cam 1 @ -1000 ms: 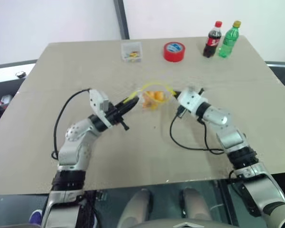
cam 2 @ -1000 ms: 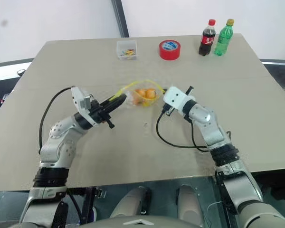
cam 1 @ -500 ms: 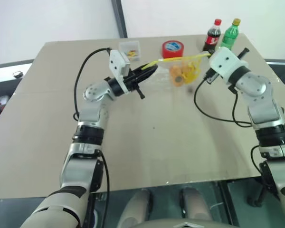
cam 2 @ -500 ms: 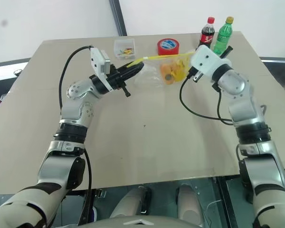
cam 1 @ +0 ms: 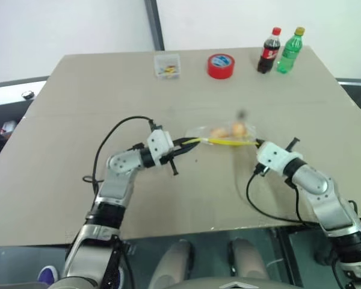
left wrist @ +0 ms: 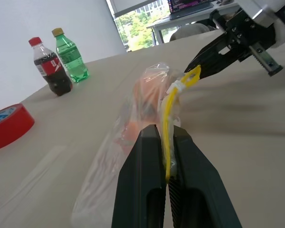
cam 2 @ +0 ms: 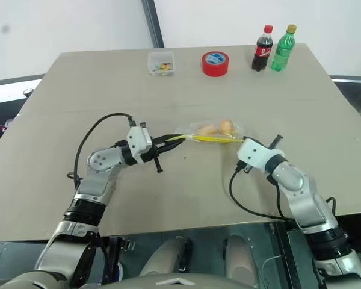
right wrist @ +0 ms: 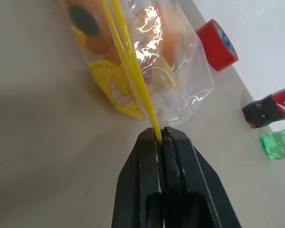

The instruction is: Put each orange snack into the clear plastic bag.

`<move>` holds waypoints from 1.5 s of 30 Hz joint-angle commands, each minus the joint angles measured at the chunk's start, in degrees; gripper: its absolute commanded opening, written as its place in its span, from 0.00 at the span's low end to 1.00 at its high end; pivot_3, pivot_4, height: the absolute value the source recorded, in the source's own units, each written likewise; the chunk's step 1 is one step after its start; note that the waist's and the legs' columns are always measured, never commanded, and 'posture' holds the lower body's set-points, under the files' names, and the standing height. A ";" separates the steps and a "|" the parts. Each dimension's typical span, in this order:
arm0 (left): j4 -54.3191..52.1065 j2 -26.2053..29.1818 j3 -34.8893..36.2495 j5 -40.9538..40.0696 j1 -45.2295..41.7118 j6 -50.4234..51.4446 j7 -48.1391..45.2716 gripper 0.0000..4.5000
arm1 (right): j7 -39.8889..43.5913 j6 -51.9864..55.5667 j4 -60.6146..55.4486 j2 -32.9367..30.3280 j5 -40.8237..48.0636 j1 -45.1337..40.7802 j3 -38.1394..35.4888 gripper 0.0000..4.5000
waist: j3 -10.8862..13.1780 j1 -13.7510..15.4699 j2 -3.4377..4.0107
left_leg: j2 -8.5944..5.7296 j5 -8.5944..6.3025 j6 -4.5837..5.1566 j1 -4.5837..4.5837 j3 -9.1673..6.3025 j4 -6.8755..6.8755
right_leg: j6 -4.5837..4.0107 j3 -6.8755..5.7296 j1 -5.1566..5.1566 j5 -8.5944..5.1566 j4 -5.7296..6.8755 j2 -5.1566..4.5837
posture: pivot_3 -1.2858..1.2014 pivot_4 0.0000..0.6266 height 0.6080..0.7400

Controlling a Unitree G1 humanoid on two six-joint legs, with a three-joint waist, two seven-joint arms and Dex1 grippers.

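Both orange snacks (cam 2: 217,127) sit inside the clear plastic bag (cam 2: 207,130), mid surface (cam 2: 186,198). Left pincer (left wrist: 165,156) & right pincer (right wrist: 162,136) each clamped on yellow seal strip (cam 2: 209,139). Judged: nearly done, seal still to close.

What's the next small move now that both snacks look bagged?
Probably close the seal. Both orange snacks sit inside the clear plastic bag, which lies on the table. The left gripper and right gripper each pinch an end of its yellow seal strip, pulled straight between them. I'd slide the right gripper along the strip toward the left one.
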 commanded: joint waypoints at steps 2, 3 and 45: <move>-3.48 1.11 0.88 0.91 0.64 -2.28 2.02 0.00 | 3.08 2.21 -7.90 -2.03 1.34 3.12 -2.70 0.39 | 0.00 0.16 0.00 | 0.00 0.00 -0.01 -0.01 -0.01 0.00 | 0.00 0.00 0.00 0.00 -0.01 0.00 | 0.52 0.24 0.97; -3.58 1.31 0.72 1.61 0.75 -2.84 2.63 0.00 | 4.45 2.98 -10.36 -2.60 2.16 3.81 -3.07 0.39 | 0.01 0.23 0.02 | 0.00 0.03 -0.04 -0.01 -0.01 0.00 | 0.00 0.00 0.00 0.00 -0.01 0.00 | 0.52 0.24 0.97; -6.58 3.20 -2.77 7.92 -0.29 -6.78 8.87 0.00 | 19.28 2.68 -9.03 3.75 -3.94 -24.53 14.26 0.11 | 0.02 1.00 -0.01 | -0.02 0.13 -0.23 -0.16 -0.14 0.00 | 0.01 -0.20 -0.04 0.00 -0.11 -0.03 | 0.52 0.24 0.97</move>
